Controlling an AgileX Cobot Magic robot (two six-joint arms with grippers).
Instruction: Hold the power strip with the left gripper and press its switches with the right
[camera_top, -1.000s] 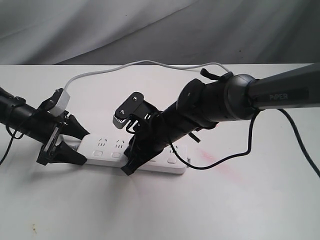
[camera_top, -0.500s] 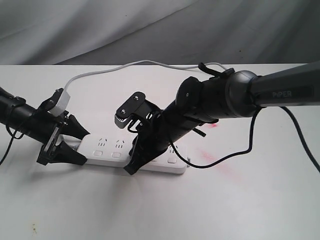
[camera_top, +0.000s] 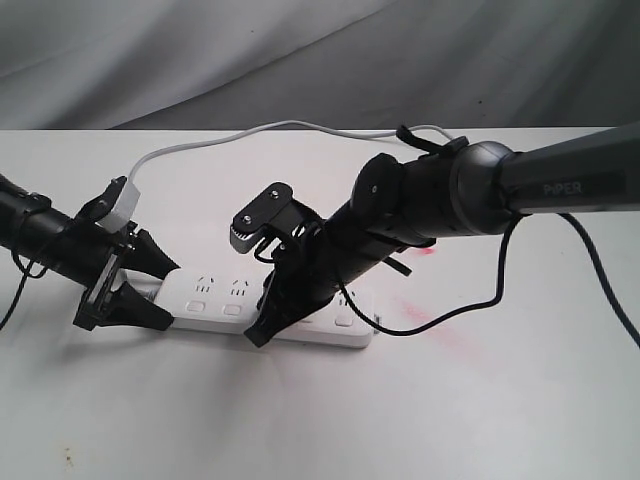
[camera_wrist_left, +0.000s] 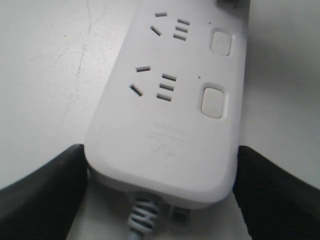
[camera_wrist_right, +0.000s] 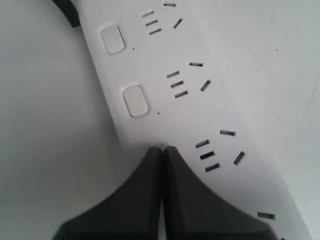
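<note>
Resting clenched on the row of small white rounded-rectangle switches (camera_wrist_right: 135, 101), the thick dark PIPER-lettered right arm's pincer (camera_wrist_right: 162, 150) has barely shifted this past second, tips where the third button should be, so I judge that press under way. The long flat white plastic power strip (camera_top: 215, 298) lies unmoved toward 7 o'clock of the pale surface (camera_top: 450, 420). At its 9 o'clock end the slim black left pincer (camera_top: 175, 295) grasps both long sides; the right forearm (camera_top: 400, 215) slants in from 2 o'clock.

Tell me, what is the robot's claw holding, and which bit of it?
The left claw holds the power strip by its rounded end where the cord comes out, one finger on each long side. The right claw holds nothing.
</note>
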